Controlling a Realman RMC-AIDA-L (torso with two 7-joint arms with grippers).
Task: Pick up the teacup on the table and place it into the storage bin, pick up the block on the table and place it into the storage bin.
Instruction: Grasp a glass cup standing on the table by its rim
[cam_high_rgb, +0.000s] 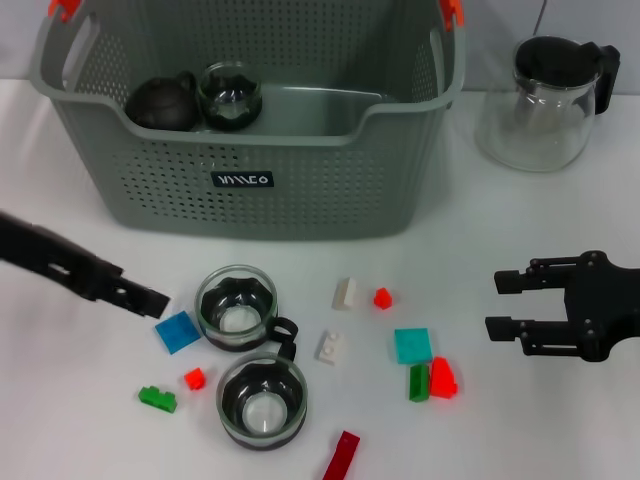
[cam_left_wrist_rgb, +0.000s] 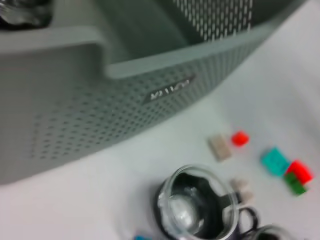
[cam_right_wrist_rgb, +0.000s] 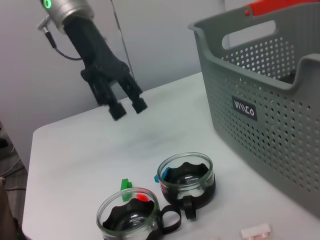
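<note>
White table (cam_high_rgb: 560, 420): scattered blocks ring two teacups (cam_high_rgb: 236, 308); left claw (cam_high_rgb: 150, 300) open; right claw (cam_high_rgb: 508, 303) open.

two teacups (cam_high_rgb: 236, 308) on the table (two more in the bin (cam_high_rgb: 300, 170)), ten blocks (cam_high_rgb: 412, 345), one jug (cam_high_rgb: 545, 100).

A white table (cam_high_rgb: 500, 220) is seen under even light; a plain grey wall (cam_right_wrist_rgb: 165, 35) is visible behind it.
</note>
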